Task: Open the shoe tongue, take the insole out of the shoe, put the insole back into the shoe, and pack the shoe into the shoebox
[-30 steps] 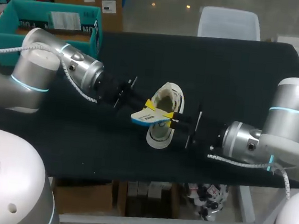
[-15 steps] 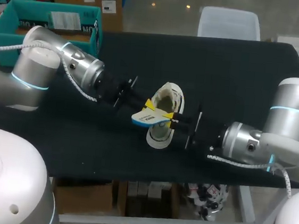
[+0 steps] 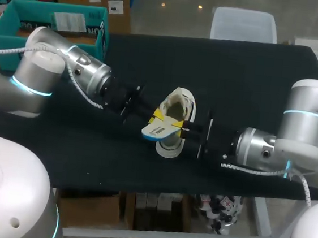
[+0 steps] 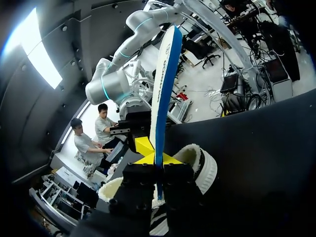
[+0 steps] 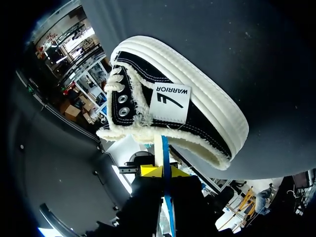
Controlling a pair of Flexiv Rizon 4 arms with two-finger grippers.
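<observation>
The insole (image 3: 159,131) is seen out of the shoe (image 3: 178,103), so the opening of the tongue and the removal of the insole are judged to be done. The shoe is stood on its sole near the middle of the table (image 3: 254,83), mouth gaping upward, and its laces are shown in the right wrist view. How far the tongue is folded back cannot be told. The insole is held in the air just beside the shoe and partly over its left flank, white face up, with a blue edge showing beneath. It is pinched by the left gripper (image 3: 158,116), whose fingers are pressed onto it from both faces. In the left wrist view it is shown edge-on, rising from between them. It is likewise clamped by the right gripper (image 3: 176,124): in the right wrist view the thin edge is shown between the yellow tips, with the shoe just ahead. A handover, or a shared re-aiming toward the shoe's mouth, is therefore supposed to be the step in hand. Two steps are left. The insole is to be slid back into the shoe and pressed flat, and the shoe is then to be lifted and packed. A teal box (image 3: 51,7) is seen at the table's far left corner and is taken to be the shoebox. The shoe is well apart from it.
</observation>
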